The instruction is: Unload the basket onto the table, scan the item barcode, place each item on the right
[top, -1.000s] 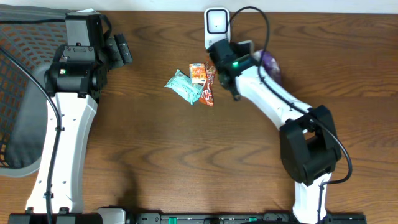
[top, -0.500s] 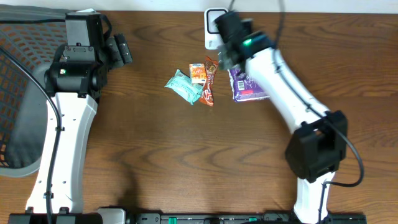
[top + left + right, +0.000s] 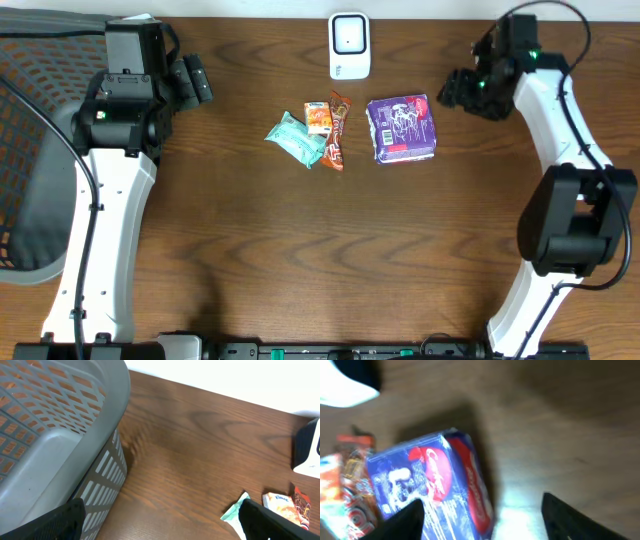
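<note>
the purple packet (image 3: 402, 129) lies loose near the scanner (image 3: 349, 45); whether it has been scanned is unclear. the right gripper (image 3: 453, 92) and left gripper (image 3: 198, 78) are both spread and empty.

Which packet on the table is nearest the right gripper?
The purple pack. It lies alone, closest to the right gripper, while the small packets sit clustered farther left.

Ahead of the right gripper (image 3: 482, 520), blur smears the pack (image 3: 435, 490) so its print is unreadable, the scanner (image 3: 345, 387) is cut off at the upper left, and both fingertips (image 3: 402, 525) run off the bottom edge.
</note>
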Available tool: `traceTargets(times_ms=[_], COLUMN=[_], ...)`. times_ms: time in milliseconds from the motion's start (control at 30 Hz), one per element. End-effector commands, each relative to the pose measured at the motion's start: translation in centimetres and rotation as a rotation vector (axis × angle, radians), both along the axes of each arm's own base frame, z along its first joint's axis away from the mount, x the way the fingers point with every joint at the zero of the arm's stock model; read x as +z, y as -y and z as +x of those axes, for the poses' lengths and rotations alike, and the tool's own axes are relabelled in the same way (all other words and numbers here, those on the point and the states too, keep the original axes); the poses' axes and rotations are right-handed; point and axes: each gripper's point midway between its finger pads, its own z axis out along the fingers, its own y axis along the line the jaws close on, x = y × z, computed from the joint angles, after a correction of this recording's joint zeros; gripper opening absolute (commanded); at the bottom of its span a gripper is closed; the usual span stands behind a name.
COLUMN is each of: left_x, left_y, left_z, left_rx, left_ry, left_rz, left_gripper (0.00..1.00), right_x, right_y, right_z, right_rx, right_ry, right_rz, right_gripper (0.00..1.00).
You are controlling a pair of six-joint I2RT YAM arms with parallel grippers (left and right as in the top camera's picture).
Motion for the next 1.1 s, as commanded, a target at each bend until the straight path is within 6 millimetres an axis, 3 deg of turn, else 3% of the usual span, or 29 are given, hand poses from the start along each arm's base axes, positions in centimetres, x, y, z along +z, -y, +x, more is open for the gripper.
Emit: traceTargets(times_ms=[0, 300, 500, 567, 633, 700, 867, 1067], left_x=[-0.3, -0.3, -0.3, -0.3, -0.3, -0.3, -0.3, -0.3], left_y=[-0.4, -0.4, -0.4, -0.4, -0.4, -0.4, -0.4, -0.4], left_z=[0.1, 0.1, 0.1, 0.1, 0.1, 0.1, 0.1, 0.1], left_rx=[0.023, 0.023, 0.023, 0.023, 0.023, 0.023, 0.023, 0.023], left_ry=[-0.006, -0.006, -0.006, -0.006, -0.006, -0.006, -0.006, -0.006], left_rz=[0.000, 0.000, 0.000, 0.000, 0.000, 0.000, 0.000, 0.000], left_gripper=[0.98, 0.98, 0.98, 0.98, 0.98, 0.98, 0.98, 0.98], right_x=[-1.3, -6.6, -9.1, -9.5, -9.6, -9.3, -6.2, -1.3], right_y=[-3.4, -4.0, -4.2, -4.4, -4.5, -4.8, -4.5, -0.2], right_z=[-1.4, -3.0, -4.3, -4.7, -4.8, -4.8, -3.2, -1.7], right_rx=[0.116, 0.080, 0.044, 0.047, 0.045, 0.052, 0.031, -0.123], right_ry=[0.012, 0.037, 0.036, 0.038, 0.031, 0.033, 0.093, 0.155], right_rz=[0.206, 0.267, 0.279, 0.280, 0.283, 0.299, 0.292, -0.038], right_gripper=[0.70, 0.68, 0.59, 0.43, 0.17, 0.01, 0.01, 0.01])
